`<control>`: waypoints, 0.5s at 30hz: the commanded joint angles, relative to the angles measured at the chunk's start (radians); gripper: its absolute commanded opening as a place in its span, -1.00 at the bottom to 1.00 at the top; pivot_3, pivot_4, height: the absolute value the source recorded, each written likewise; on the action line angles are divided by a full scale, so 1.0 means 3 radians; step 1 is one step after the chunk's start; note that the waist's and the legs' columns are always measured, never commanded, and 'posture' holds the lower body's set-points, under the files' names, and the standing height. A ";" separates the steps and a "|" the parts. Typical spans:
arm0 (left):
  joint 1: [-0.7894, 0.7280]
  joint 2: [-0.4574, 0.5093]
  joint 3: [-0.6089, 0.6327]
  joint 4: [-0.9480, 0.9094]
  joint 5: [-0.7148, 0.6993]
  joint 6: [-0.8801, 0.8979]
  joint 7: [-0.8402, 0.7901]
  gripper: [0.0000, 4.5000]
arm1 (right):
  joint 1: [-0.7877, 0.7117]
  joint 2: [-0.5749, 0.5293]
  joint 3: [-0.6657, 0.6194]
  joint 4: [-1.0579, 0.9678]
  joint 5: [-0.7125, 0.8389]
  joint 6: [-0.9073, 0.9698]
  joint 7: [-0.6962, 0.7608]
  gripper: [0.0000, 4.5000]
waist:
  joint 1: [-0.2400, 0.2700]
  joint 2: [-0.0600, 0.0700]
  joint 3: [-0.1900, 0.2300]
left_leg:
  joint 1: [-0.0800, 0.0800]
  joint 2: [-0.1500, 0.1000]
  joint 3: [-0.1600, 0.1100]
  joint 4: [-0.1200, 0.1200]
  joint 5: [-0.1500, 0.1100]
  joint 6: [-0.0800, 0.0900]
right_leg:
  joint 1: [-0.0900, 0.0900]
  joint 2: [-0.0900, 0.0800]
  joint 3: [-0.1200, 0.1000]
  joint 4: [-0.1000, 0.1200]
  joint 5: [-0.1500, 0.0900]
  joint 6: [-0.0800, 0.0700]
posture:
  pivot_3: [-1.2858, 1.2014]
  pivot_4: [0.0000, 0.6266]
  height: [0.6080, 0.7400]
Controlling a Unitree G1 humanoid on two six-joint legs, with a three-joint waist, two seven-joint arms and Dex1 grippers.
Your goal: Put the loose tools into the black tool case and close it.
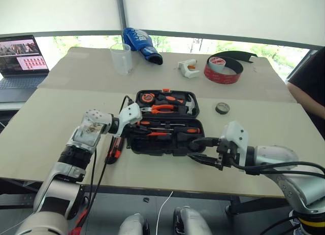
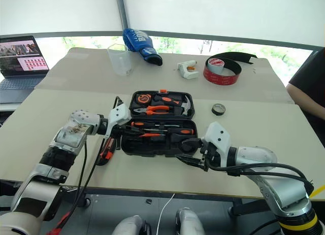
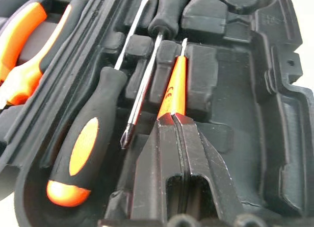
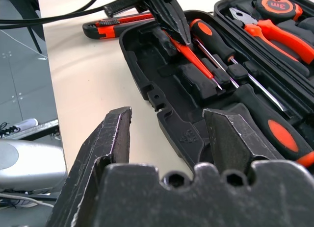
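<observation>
The black tool case [image 1: 167, 149] lies open in the middle of the table. Two orange-and-black screwdrivers [image 3: 78, 153] [image 4: 216, 38] and a slim orange screwdriver [image 3: 171, 89] lie in its near tray. My left gripper [image 3: 175, 118] is shut, with its tips against the end of the slim orange screwdriver's handle. My right gripper [image 1: 197, 149] stands open around the case's near right corner, holding nothing. An orange-black utility knife [image 1: 114, 148] lies on the table left of the case. A small black tape roll [image 1: 222, 108] lies to the case's right.
Orange-handled pliers [image 1: 162, 108], a hammer and a tape measure [image 1: 148, 98] sit in the case's far half. Behind are a clear cup [image 1: 122, 58], a blue bag [image 1: 142, 43] and a big red-grey tape roll [image 1: 223, 68]. A laptop [image 1: 20, 60] stands far left. A person's arm [image 1: 310, 88] shows at right.
</observation>
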 commanded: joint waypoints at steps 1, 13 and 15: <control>0.0022 0.0025 -0.0037 0.0008 0.0076 0.0030 0.0076 -0.99 | -0.0054 0.0008 -0.0024 -0.0067 -0.0002 -0.0059 -0.0009 0.47 | 0.0003 0.0000 -0.0002 | 0.0000 0.0001 -0.0001 0.0001 0.0000 0.0000 | 0.0000 0.0000 -0.0001 0.0000 0.0000 0.0000 | 0.03 -0.52 0.84; -0.0122 -0.0003 0.0167 -0.0161 -0.0222 0.0303 0.0098 -0.99 | -0.0095 0.0013 0.0007 -0.0071 -0.0003 -0.0052 -0.0014 0.47 | 0.0000 0.0000 -0.0002 | -0.0001 0.0000 -0.0001 0.0001 0.0000 0.0000 | 0.0001 0.0000 -0.0002 -0.0001 0.0001 0.0001 | 0.03 -0.52 0.84; -0.0044 0.0075 0.0273 -0.0318 -0.0267 0.0388 0.0176 -0.99 | -0.0147 0.0008 0.0022 -0.0058 -0.0016 -0.0083 0.0013 0.47 | -0.0010 0.0000 -0.0002 | -0.0002 0.0000 -0.0001 0.0001 0.0000 0.0000 | 0.0001 0.0000 -0.0002 -0.0001 0.0001 0.0001 | 0.03 -0.52 0.84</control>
